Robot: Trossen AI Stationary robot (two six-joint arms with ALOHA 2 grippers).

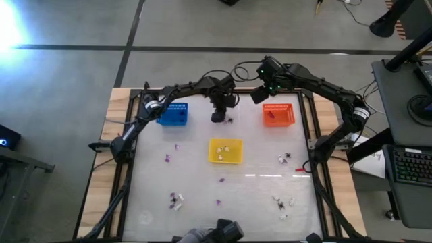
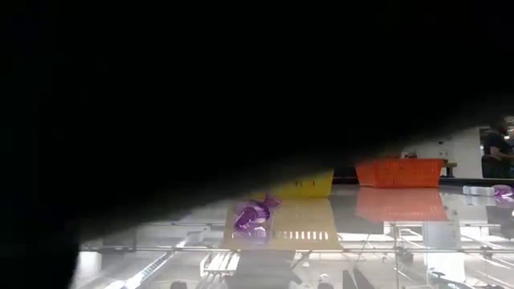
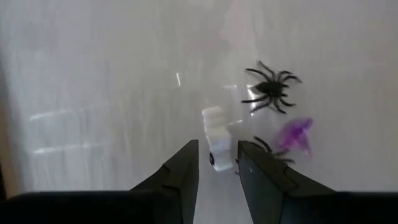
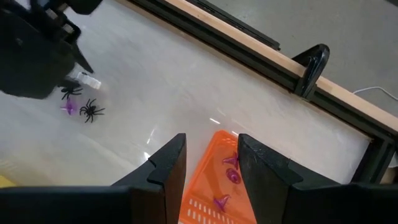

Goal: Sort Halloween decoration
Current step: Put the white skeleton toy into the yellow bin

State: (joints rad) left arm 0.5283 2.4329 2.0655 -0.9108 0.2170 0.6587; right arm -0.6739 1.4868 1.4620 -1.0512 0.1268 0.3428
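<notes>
Your bench (image 1: 202, 196) showed a glossy, smooth white top that mirrored the lights, framed by pale bare wood (image 4: 273, 59). The orange basket (image 4: 214, 180) looked like moulded plastic mesh. The black spider (image 3: 271, 90) appeared matt plastic, the purple trinket (image 3: 295, 135) translucent.

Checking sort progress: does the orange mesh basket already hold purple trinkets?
Yes, the right wrist view shows purple trinkets lying inside the orange mesh basket.
</notes>
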